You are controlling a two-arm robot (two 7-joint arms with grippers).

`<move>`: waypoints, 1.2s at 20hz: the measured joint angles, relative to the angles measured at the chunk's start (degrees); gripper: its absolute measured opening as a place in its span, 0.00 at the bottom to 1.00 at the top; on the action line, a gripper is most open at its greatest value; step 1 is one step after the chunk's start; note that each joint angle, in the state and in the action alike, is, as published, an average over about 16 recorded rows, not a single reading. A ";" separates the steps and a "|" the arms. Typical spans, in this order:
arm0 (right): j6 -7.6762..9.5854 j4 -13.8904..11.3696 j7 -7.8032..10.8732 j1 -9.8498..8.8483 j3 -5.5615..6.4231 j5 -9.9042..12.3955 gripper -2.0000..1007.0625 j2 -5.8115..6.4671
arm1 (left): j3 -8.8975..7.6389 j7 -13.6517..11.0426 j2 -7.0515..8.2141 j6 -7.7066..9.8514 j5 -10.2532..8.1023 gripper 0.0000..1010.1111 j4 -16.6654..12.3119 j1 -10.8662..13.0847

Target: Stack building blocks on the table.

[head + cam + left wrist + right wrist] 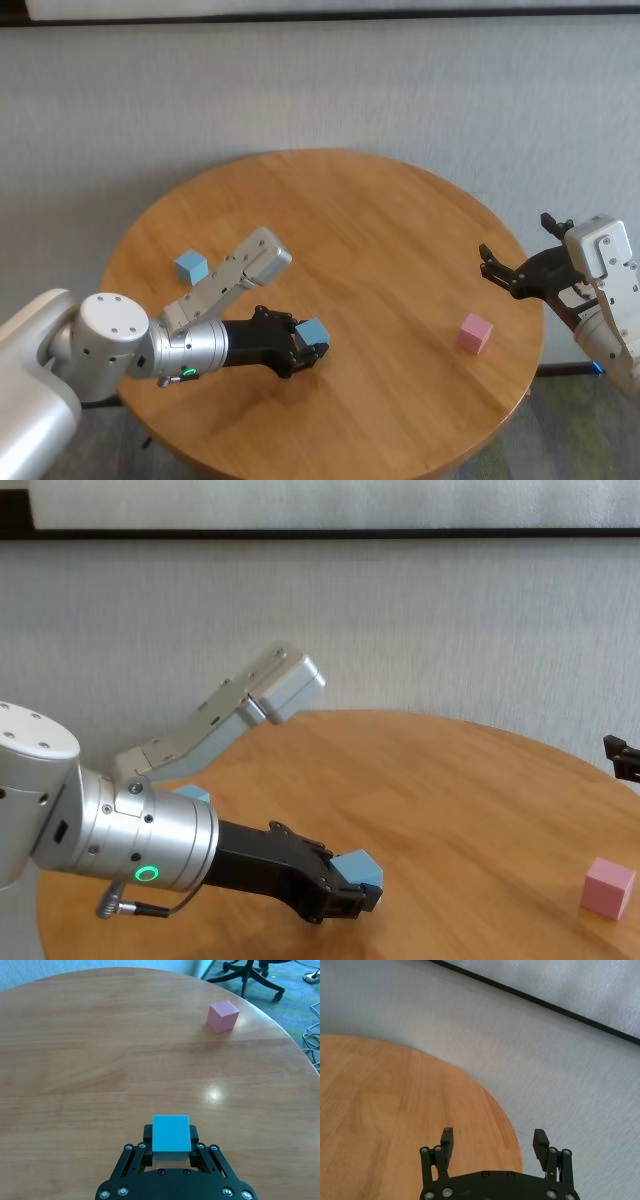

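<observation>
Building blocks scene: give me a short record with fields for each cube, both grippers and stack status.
held cube: light blue matte cube, clamped in left gripper over the round orange-brown wooden table
second light blue cube: on the table at the robot's left, free
pink matte cube: on the table at the robot's right, free
right gripper: open, empty, at the table's right edge
stack: none yet

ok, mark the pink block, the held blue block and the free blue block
pink block (pixel 476 332): head view, top face.
held blue block (pixel 171 1133): left wrist view, top face.
free blue block (pixel 191 266): head view, top face.
</observation>
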 joint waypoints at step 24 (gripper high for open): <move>0.00 0.00 0.00 0.00 0.00 0.00 1.00 0.00 | 1.69 0.65 -2.27 -1.27 1.48 0.39 5.22 -2.61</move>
